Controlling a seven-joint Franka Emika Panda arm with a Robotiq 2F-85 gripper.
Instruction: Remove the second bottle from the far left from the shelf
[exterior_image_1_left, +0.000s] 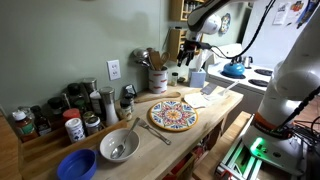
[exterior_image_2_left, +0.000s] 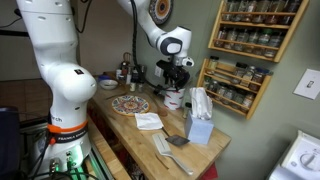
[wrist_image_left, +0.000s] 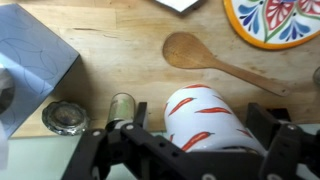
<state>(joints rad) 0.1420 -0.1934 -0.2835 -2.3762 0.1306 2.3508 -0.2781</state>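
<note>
A white utensil crock with red chili prints (wrist_image_left: 215, 115) stands on the wooden counter, below and a little to one side of my gripper (wrist_image_left: 200, 128). The fingers are higher than it and touch nothing; a wide gap shows between them, so the gripper reads as open. In both exterior views the gripper (exterior_image_1_left: 190, 55) (exterior_image_2_left: 176, 82) hangs well above the counter with the crock (exterior_image_2_left: 172, 98) lower down. The wooden spice rack (exterior_image_2_left: 240, 85) with rows of small dark jars hangs on the wall just beyond it.
A wooden spoon (wrist_image_left: 215, 58) and a patterned plate (wrist_image_left: 275, 20) lie near the crock. A tissue box (wrist_image_left: 35, 60) and two small jars (wrist_image_left: 65, 117) stand beside it. Mixed bottles (exterior_image_1_left: 60, 115), a white bowl (exterior_image_1_left: 118, 146) and a blue bowl (exterior_image_1_left: 77, 165) sit farther along the counter.
</note>
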